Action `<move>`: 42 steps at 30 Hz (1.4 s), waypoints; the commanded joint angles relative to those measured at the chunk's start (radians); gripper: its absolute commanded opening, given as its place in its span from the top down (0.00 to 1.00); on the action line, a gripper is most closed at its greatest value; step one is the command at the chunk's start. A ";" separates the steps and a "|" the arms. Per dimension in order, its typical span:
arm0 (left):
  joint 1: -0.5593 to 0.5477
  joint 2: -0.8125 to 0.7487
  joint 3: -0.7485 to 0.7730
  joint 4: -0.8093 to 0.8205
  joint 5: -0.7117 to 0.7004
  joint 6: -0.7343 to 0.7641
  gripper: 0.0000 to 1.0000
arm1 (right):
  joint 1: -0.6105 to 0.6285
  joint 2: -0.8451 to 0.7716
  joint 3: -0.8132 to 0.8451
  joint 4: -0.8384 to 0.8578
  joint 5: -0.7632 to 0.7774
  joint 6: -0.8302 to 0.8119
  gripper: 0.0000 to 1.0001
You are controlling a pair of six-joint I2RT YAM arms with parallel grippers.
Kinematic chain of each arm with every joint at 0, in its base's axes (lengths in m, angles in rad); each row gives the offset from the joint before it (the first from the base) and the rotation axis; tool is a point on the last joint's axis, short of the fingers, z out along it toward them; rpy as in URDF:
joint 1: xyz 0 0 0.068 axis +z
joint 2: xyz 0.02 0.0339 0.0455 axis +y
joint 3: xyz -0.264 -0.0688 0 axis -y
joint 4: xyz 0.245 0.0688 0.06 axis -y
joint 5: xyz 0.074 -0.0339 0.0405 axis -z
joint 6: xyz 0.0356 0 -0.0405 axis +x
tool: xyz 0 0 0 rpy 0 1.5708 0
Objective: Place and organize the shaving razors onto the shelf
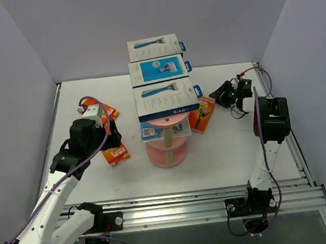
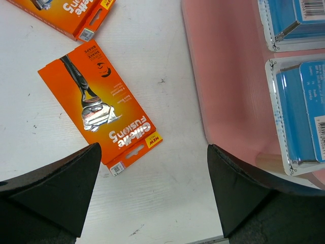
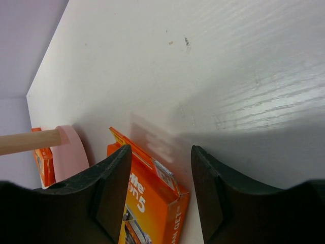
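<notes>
The pink shelf (image 1: 167, 154) stands mid-table. Three white-and-blue razor boxes (image 1: 166, 98) lie in a row on its long top tier. Clear blister packs with blue inserts (image 1: 152, 132) sit on a lower tier and also show in the left wrist view (image 2: 299, 118). My left gripper (image 1: 113, 136) is open and empty over the table (image 2: 152, 193), between an orange razor pack (image 2: 99, 108) and the shelf (image 2: 228, 76). My right gripper (image 1: 225, 96) is open. An orange pack (image 3: 152, 208) by the shelf's right side shows between its fingers (image 3: 109, 193), not gripped.
A second orange pack (image 1: 107, 111) lies at the left, behind my left gripper, and shows in the left wrist view (image 2: 66, 12). The beige post (image 3: 30, 141) and a pink tier (image 3: 71, 152) show in the right wrist view. Walls enclose the table on three sides.
</notes>
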 commanded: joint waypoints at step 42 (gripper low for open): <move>0.014 -0.004 0.028 0.007 -0.003 0.004 0.06 | -0.084 -0.637 -0.441 -0.287 0.141 -0.154 0.88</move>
